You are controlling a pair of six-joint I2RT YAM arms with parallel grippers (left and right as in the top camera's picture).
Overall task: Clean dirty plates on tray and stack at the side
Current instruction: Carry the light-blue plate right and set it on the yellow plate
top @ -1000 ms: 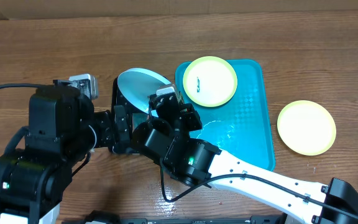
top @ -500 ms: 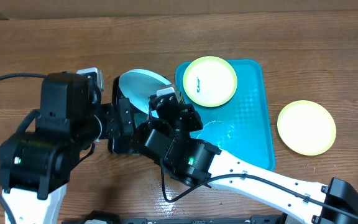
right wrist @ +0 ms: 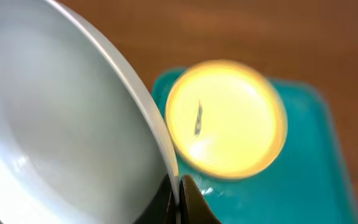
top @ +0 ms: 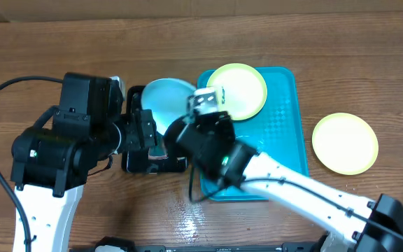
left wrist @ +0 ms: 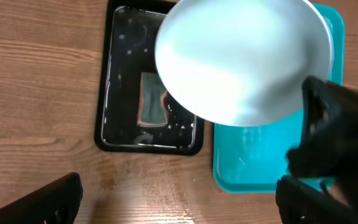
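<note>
My right gripper (right wrist: 179, 198) is shut on the rim of a pale-blue white plate (right wrist: 61, 124), which hangs tilted over the black tray and the left edge of the turquoise tray (top: 289, 133). From above, that plate (top: 165, 98) shows left of the right wrist. A yellow-green plate (top: 242, 85) with a small teal smear (right wrist: 198, 117) lies at the far end of the tray. Another yellow-green plate (top: 345, 143) sits on the table to the right. My left gripper (left wrist: 179, 208) is open over the black tray, below the held plate (left wrist: 241, 59), with nothing between its fingers.
A small black tray (left wrist: 110, 93) holding water and a sponge (left wrist: 149, 106) lies just left of the turquoise tray (left wrist: 260, 168). Wet patches mark the wood near the front edge. Both arms crowd the middle of the table.
The right arm has swung rightwards and the held plate now lies flatter and slightly further right. The left arm has moved down and slightly to the right, towards the black tray.
</note>
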